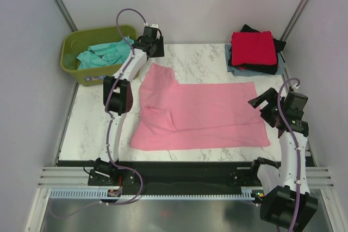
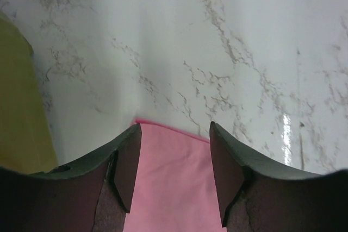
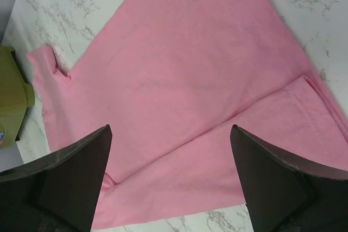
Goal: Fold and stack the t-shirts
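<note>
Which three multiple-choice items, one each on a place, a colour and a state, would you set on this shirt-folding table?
1. Where is the teal t-shirt? A on the marble; B in the green tub; C hanging from an arm.
2. What colour tops the folded stack? A red; B pink; C teal.
3. How is the right gripper? A shut on cloth; B shut, empty; C open.
Key: B, it lies bunched inside the tub; A, a red shirt lies uppermost; C, its jaws stand wide apart above the pink t-shirt.
</note>
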You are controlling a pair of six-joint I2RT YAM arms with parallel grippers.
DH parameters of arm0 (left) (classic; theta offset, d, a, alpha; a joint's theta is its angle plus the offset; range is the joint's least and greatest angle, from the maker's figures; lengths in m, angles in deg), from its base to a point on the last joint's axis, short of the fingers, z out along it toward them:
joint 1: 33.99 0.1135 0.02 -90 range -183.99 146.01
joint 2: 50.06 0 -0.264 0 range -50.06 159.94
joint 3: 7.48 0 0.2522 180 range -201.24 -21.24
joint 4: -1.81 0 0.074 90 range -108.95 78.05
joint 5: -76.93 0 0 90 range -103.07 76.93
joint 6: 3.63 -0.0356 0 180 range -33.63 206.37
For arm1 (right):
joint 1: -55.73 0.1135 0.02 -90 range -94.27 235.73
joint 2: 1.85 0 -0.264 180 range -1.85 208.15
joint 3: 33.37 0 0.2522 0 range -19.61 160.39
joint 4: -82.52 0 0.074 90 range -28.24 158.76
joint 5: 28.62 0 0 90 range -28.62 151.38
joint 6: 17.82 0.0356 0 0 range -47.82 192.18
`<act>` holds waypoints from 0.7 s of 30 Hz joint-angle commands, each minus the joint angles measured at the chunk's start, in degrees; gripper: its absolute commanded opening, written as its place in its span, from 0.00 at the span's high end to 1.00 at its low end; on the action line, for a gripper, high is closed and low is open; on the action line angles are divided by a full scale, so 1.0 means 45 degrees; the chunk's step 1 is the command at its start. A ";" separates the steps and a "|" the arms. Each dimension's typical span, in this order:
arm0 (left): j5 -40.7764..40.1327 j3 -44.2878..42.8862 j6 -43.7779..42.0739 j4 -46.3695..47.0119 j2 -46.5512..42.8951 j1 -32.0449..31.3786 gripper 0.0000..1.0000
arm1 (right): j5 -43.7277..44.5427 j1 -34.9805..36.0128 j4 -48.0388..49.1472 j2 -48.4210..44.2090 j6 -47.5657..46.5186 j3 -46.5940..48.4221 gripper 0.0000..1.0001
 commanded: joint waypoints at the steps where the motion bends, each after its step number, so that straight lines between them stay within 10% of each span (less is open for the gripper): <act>1: -0.1794 -0.1374 -0.1318 -0.0221 0.1014 0.0129 0.39 | -0.0382 0.0314 0.0633 0.0040 -0.0431 0.0269 0.02; 15: -0.0492 -0.0691 -0.0674 -0.0943 0.1936 0.0617 0.39 | -0.0578 0.0549 0.1043 0.0313 -0.0392 -0.0024 0.02; 21: 0.0502 -0.0652 -0.0772 -0.0884 0.1936 0.0617 0.62 | -0.0187 0.0549 0.1238 0.0332 -0.0529 -0.0122 0.02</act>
